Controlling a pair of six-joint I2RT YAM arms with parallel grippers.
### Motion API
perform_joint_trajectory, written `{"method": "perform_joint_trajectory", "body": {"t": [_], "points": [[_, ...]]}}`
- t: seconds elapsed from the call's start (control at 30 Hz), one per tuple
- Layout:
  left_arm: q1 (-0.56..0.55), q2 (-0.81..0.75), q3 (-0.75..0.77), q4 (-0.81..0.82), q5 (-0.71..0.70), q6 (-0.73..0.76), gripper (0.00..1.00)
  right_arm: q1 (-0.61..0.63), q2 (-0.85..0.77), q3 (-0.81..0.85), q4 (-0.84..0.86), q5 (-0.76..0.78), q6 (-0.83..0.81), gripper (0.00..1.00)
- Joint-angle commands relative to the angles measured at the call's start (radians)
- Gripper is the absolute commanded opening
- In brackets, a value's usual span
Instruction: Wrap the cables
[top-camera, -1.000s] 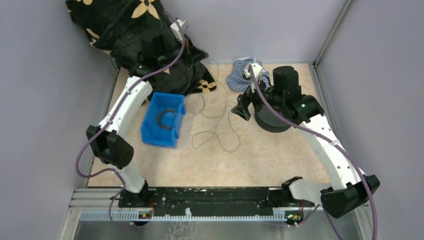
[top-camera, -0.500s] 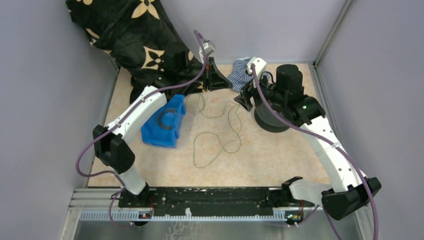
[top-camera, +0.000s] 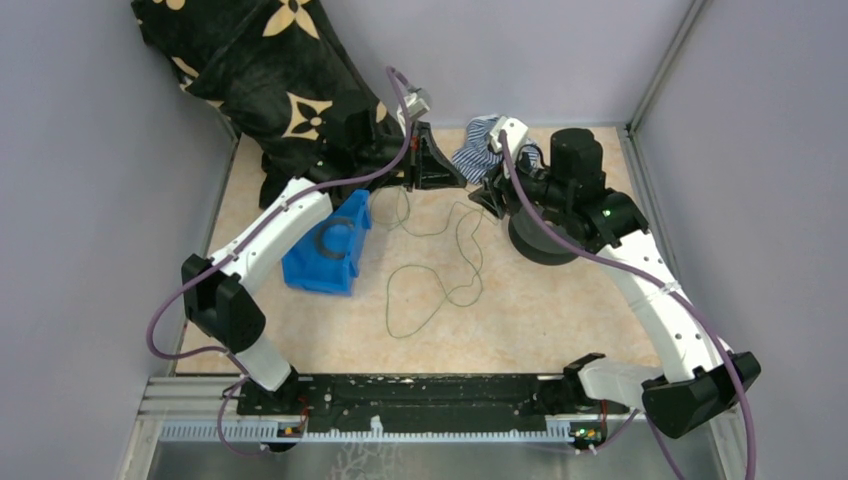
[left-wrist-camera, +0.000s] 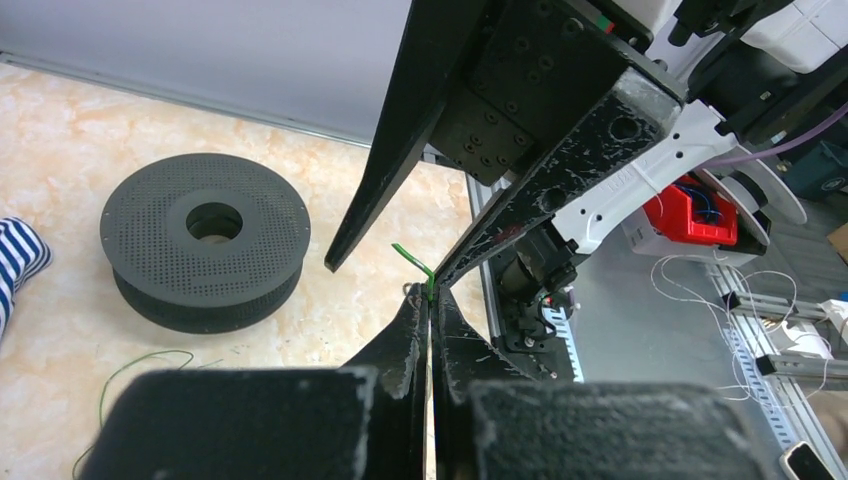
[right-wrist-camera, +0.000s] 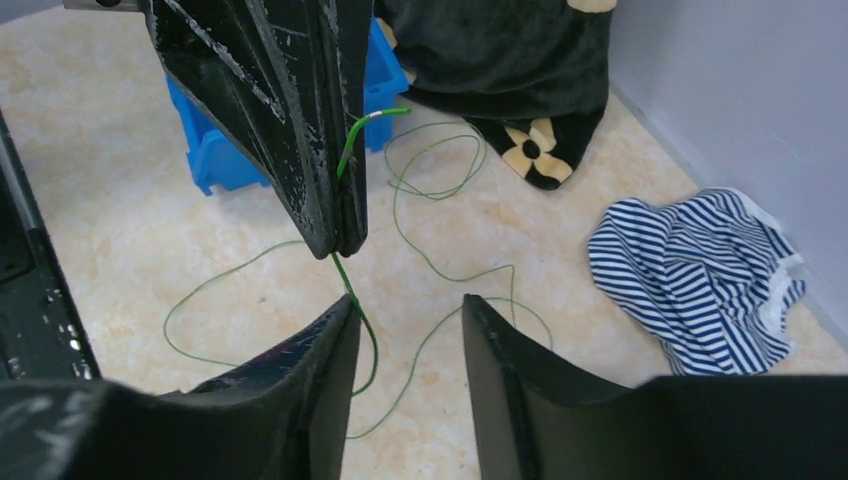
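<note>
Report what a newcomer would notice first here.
The thin green wire sprawls in loose loops across the table's middle, one end pinched in the shut left hand. The right hand faces it closely, jaws apart. A black perforated spool sits at the table's far right, under the right arm.

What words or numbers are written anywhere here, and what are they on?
No text here can be read for sure.
Faint grey lettering on the white arm link, left wrist view: too blurred to read.
Blue bin, black spool, striped cloth: no writing seen.
</note>
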Motion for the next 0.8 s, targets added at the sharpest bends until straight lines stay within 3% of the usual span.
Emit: {"method": "perform_joint_trajectory", "body": {"t": [0.0,0.2,0.37,0.6,0.77], "points": [[-0.01,-0.022,-0.006,0.046,0.027,-0.004,0.0,0.003,0.022,0.013,0.026,-0.077,0.003,0.36],[-0.012,-0.007,-0.002,0.053,0.022,-0.017,0.0,0.003,0.021,0.0,0.027,-0.088,0.027,0.01],[-0.009,-0.004,-0.004,0.051,-0.03,-0.022,0.05,0.003,-0.021,-0.039,0.068,-0.028,0.074,0.0],[0.01,-0.009,-0.023,0.04,-0.08,-0.037,0.5,0.001,-0.035,-0.049,0.112,0.048,0.173,0.0],[0.022,-0.055,-0.109,0.062,-0.119,-0.007,0.71,-0.01,-0.029,-0.036,0.148,0.092,0.266,0.0]]}}
